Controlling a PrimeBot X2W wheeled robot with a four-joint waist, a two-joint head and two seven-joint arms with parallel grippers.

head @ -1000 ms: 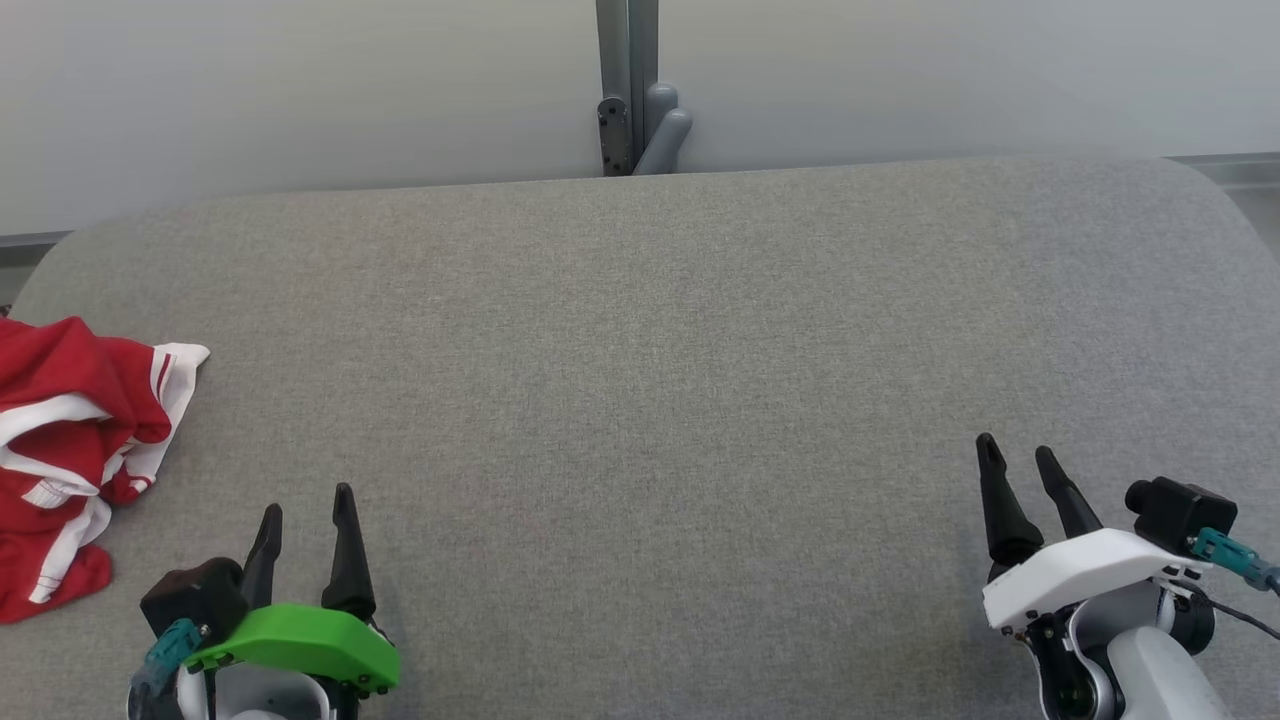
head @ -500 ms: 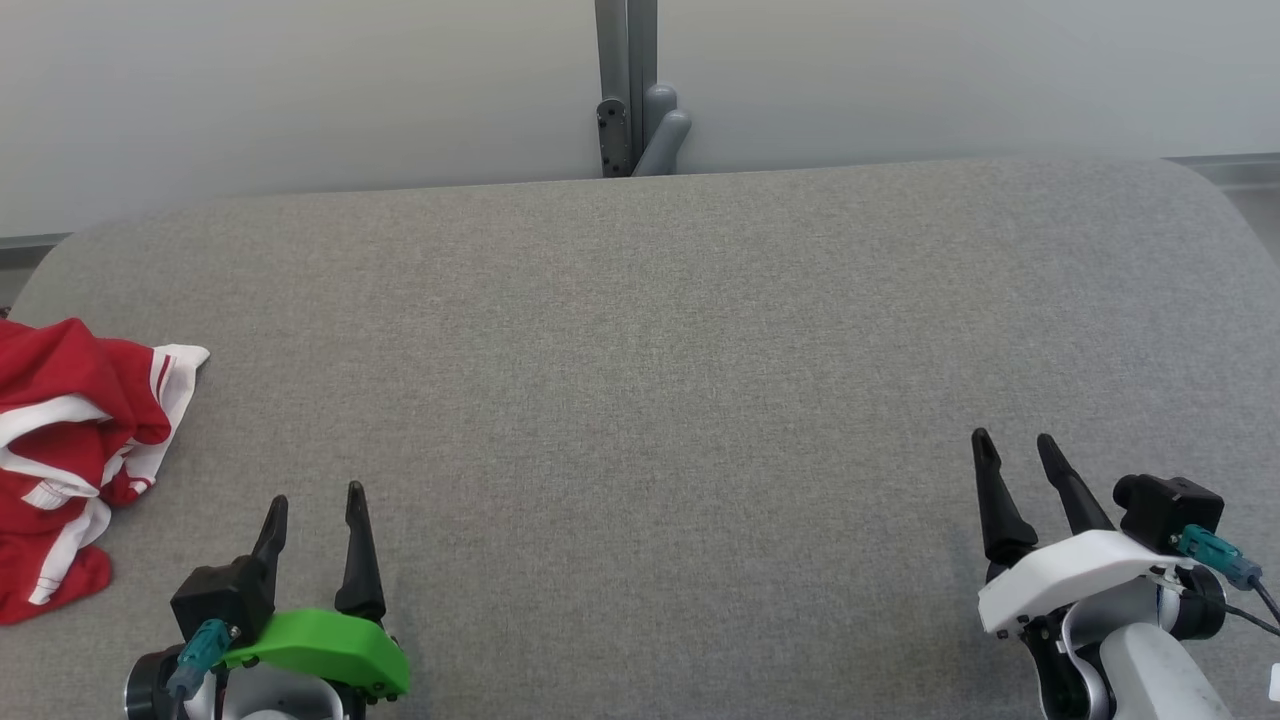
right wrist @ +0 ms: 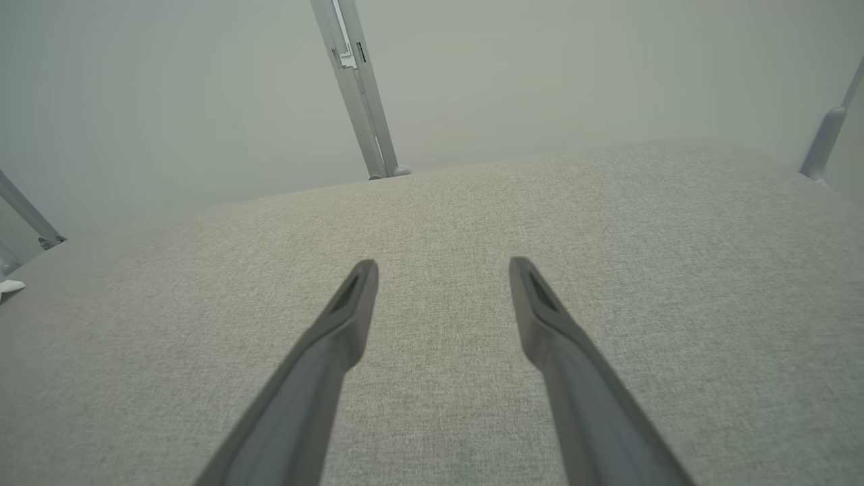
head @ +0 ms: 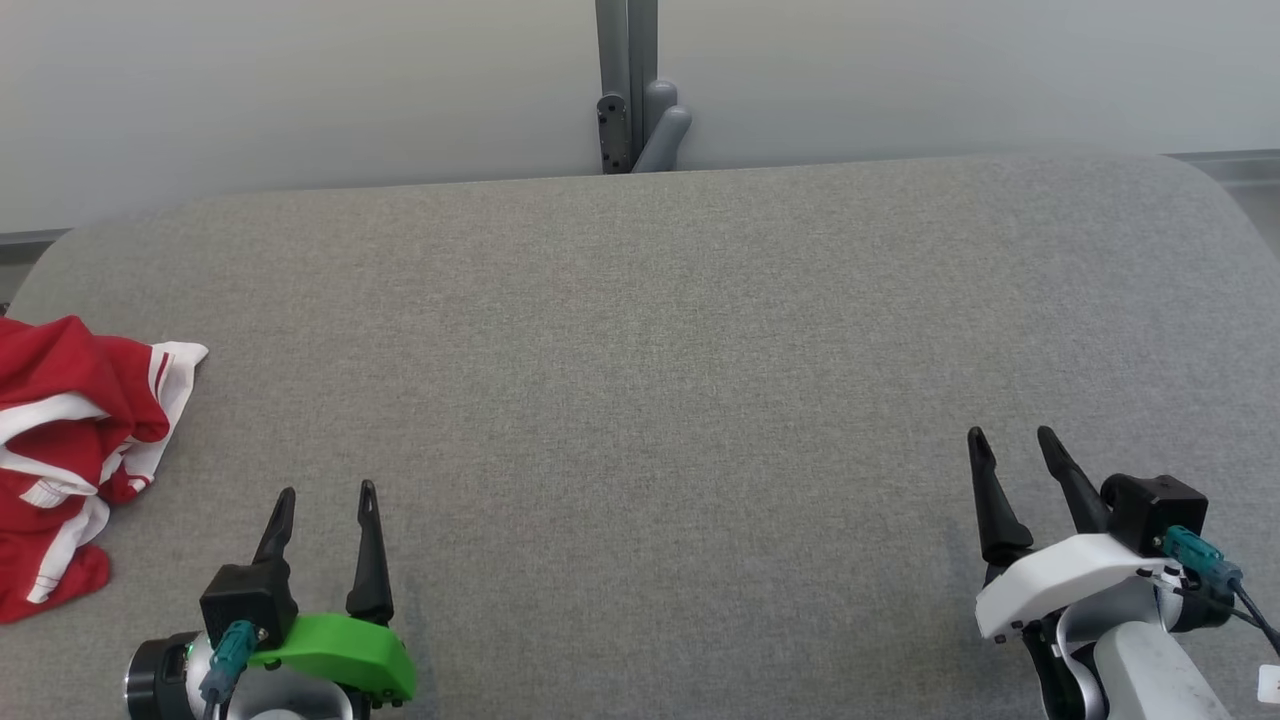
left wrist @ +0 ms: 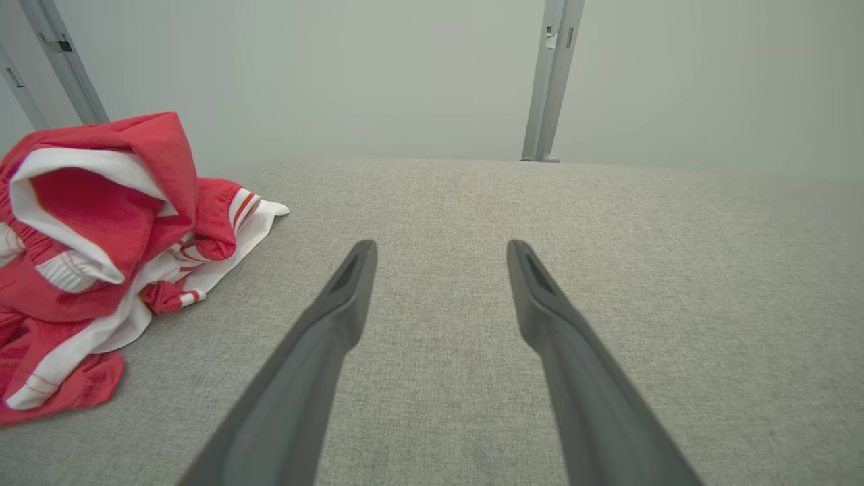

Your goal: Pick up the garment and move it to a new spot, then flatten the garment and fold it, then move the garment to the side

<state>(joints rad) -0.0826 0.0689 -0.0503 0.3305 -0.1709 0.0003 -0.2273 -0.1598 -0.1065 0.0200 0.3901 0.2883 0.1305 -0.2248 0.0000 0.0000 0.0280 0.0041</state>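
**Red garment (head: 62, 450) heaped at the left edge, nothing in hand**

Red cloth with white bands and thin stripes lay bunched in a loose mound at the left edge of the grey fabric-covered worktop (head: 640, 330), part of it running out of the head view. It looked light, soft and limp, likely to sag and trail when lifted and to drag a little on the woven cover. The likeliest place to pinch seemed the white-banded flap jutting toward the middle, or the raised fold on top of the mound, which stood up plainly in the left wrist view (left wrist: 101, 223); a hem would give a firmer hold than the slack middle.

Just to its right, near the front edge, the left gripper (head: 328, 490) hung with its two fingers spread apart, empty and clear of the cloth. Further along, a grey post (head: 628, 90) stood behind the middle of the far edge. At the front right corner the right gripper (head: 1010, 432) also had its fingers parted, with nothing between them.

Count: one garment, one worktop, one post in the head view, two grippers with two fingers each.
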